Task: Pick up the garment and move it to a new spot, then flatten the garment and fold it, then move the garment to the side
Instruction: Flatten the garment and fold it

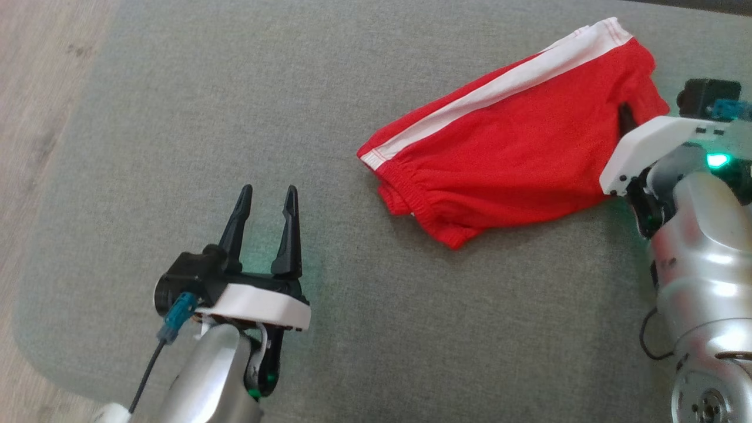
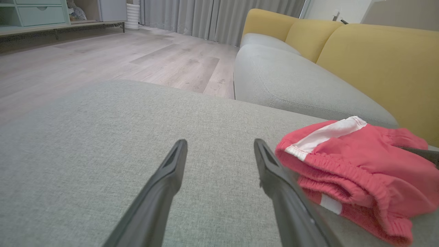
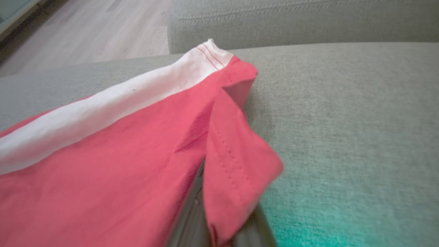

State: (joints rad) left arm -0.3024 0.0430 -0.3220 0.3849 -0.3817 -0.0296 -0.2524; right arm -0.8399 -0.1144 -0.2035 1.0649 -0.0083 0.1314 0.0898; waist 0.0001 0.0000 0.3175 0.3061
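Wood floor (image 1: 35, 117) runs down the far left of the head view, blurred. The rest is a grey cushion (image 1: 176, 106); its near corner is cut off at the bottom edge.

Left gripper (image 1: 268, 191) sits low on the left over bare cushion, fingers spread with nothing between them. It is well apart from the cloth. Its forearm runs out of frame below. In the left wrist view the same gripper (image 2: 220, 144) points across the cushion toward a grey sofa seat (image 2: 291, 79) with yellow back cushions.

The red shorts (image 1: 505, 158) lie on the cushion right of centre, doubled over on themselves. How many layers there are, I cannot tell. Their long axis runs diagonally, from the gathered waistband (image 1: 411, 202) at lower left to the leg hem at upper right. A white stripe (image 1: 499, 88) follows the upper edge. The waistband end points toward the left gripper. From the left wrist the shorts (image 2: 360, 161) are cut off at the right edge.

Right gripper (image 1: 627, 117) is at the shorts' right end, mostly hidden under its own white housing, with one dark finger showing. In the right wrist view a flap of hem (image 3: 236, 164) is pinched between its fingers. The tips are buried in cloth.
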